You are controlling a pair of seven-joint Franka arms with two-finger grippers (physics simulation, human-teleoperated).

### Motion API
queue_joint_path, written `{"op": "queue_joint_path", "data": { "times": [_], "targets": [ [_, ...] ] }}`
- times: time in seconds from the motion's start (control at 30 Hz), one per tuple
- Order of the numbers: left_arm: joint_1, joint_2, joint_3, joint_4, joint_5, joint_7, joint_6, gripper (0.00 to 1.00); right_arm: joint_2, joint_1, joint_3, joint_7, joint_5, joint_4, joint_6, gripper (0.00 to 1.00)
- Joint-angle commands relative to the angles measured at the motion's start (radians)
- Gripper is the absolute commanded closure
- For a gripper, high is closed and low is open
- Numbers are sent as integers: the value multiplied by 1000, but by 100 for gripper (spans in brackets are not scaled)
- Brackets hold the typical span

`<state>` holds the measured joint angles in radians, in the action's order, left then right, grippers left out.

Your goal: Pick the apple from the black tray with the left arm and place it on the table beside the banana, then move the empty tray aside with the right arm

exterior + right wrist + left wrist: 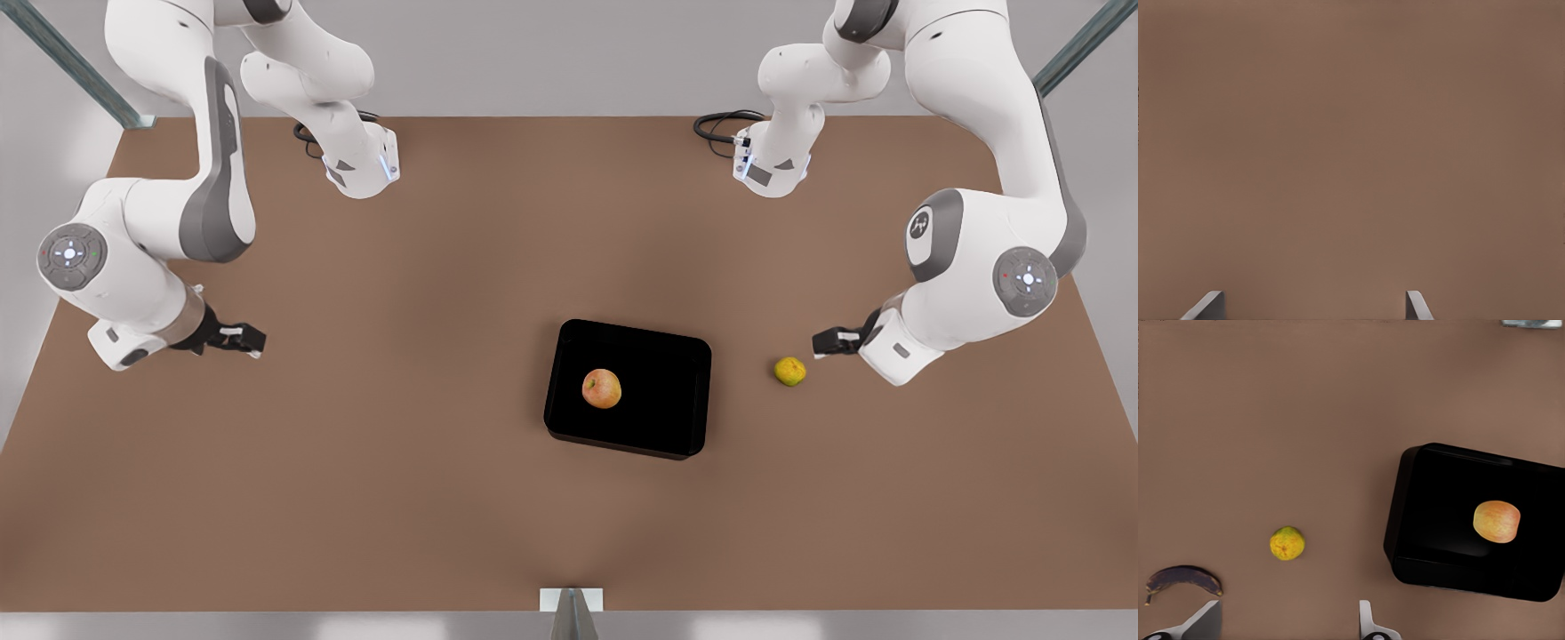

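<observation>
Resting in the tray (680, 356), left of centre: apple (602, 388) | left gripper (822, 342) spread wide, empty, beside a yellow-green fruit (789, 371) | banana (1183, 580) on the table (400, 444) | right gripper (247, 340) spread wide, empty, waiting.

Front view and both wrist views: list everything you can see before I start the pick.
matt brown rectangular tabletop: one, brown, under everything
glossy black shallow rectangular tray: one, black, near the tabletop's middle
round red-orange and yellow apple: one, inside the tray
small yellow-green round fruit: one, on the tabletop, on the front view's right of the tray, apart from it
slim curved dark purple-brown banana: one, on the tabletop, beyond the yellow-green fruit as seen from the tray
black cable coils: two, by the arm bases
left gripper: front view's right, close to the yellow-green fruit, jaws open
right gripper: front view's left, over bare tabletop, jaws open, waiting
</observation>
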<state>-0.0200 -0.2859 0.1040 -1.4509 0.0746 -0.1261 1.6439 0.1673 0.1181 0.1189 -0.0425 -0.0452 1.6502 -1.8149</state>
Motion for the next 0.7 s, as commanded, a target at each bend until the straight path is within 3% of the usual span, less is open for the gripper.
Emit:
{"op": "queue_joint_path", "data": {
  "times": [0.0, 0.13, 0.17, 0.2, 0.27, 0.37, 0.5, 0.67],
  "targets": [
    [-1, 2, 0, -2, -7, -119, 43, 0, -2, -2, 1, -54, -8, -6, -152, 0],
    [-66, -41, 3, 14, -118, -47, 86, 0, 0, -2, 2, -54, -10, -6, -152, 0],
    [-104, -41, 91, 37, -124, -160, 71, 0, 0, -2, 2, -54, -10, -6, -152, 0],
    [-213, -62, 146, 83, -125, -306, 60, 0, 0, -2, 2, -59, -35, -6, -150, 0],
    [-396, -196, 146, 201, -131, -575, 94, 0, 0, -2, 4, -59, -35, -7, -152, 0],
    [-523, -337, 146, 205, -226, -825, 251, 0, 11, 2, -1, -60, -35, -7, -152, 0],
    [-538, -372, 143, 122, -228, -845, 363, 0, 12, 2, -2, -60, -35, -7, -152, 0],
    [-509, -417, 108, 165, -230, -830, 405, 0, 12, 3, -2, -60, -36, -7, -152, 0]
  ]
}}
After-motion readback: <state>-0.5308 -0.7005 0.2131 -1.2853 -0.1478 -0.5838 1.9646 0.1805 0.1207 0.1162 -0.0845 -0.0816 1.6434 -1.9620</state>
